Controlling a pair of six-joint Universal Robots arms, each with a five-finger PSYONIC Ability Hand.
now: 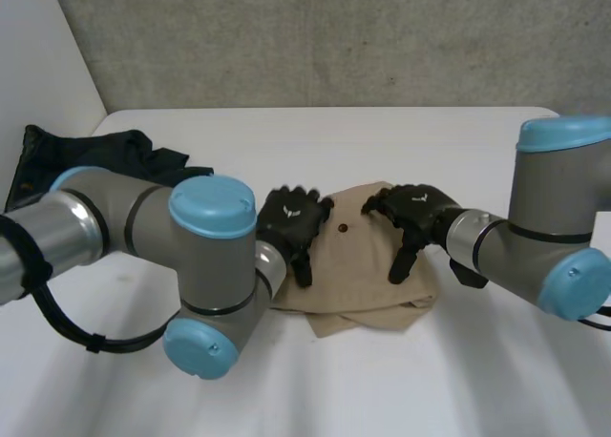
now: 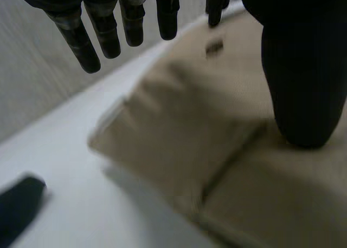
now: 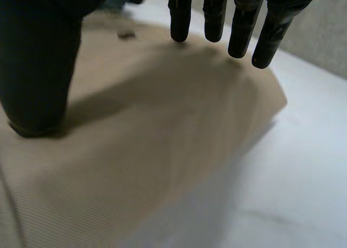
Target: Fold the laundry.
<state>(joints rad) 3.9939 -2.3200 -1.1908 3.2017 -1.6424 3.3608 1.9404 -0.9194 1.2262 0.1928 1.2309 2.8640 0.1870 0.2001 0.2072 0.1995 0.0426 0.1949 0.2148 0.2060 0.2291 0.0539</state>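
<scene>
Beige cloth [image 1: 358, 265], folded, under left robot hand [image 1: 291, 222]

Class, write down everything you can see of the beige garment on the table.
The beige garment looks like finely ribbed cloth, folded into a layered bundle with a small dark spot near its far edge. It lies flat on the white table; the left hand and right hand rest open on it.

Right hand [image 3: 38, 58] over a folded tan cloth [image 3: 162, 134]
Its straight fingers [image 3: 180, 20] hang just above the cloth, its thumb tip rests on the fabric, and the white table [image 3: 293, 177] lies bare beside the cloth's folded edge.
</scene>
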